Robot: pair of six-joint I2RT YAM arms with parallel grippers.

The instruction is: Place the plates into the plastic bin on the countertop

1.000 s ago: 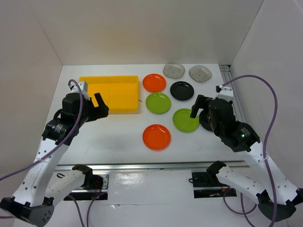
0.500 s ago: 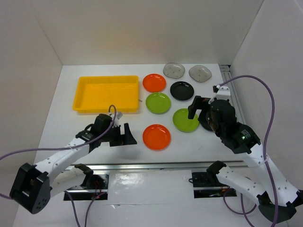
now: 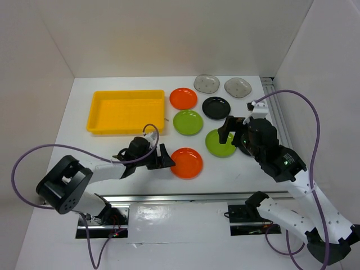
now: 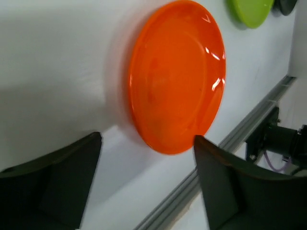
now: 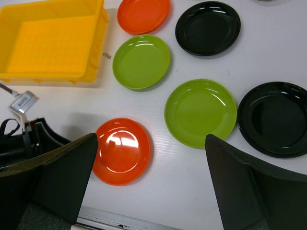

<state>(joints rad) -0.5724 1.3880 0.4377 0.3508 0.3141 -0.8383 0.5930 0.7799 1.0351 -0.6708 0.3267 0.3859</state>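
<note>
The yellow plastic bin point(image 3: 126, 111) stands empty at the back left of the white countertop point(image 3: 112, 146). Two orange plates point(image 3: 183, 98) point(image 3: 186, 162), two lime green plates point(image 3: 188, 122) point(image 3: 220, 142), a black plate point(image 3: 216, 107) and two smoky-grey plates point(image 3: 206, 84) point(image 3: 238, 87) lie to its right. A second black plate point(image 5: 273, 119) lies under my right arm. My left gripper point(image 3: 164, 158) is low on the countertop, open, its jaws just left of the near orange plate point(image 4: 177, 76). My right gripper point(image 3: 236, 134) is open and empty above the near green plate point(image 5: 200, 112).
A metal rail point(image 3: 185, 197) runs along the front edge, close to the near orange plate. White walls close in the left, back and right sides. The left arm's cable point(image 3: 34, 160) loops over the front left of the surface. The bin also shows in the right wrist view point(image 5: 53, 43).
My left arm has dropped from beside the bin to the countertop and slid right, up to the near orange plate. My right gripper has shifted slightly left.
</note>
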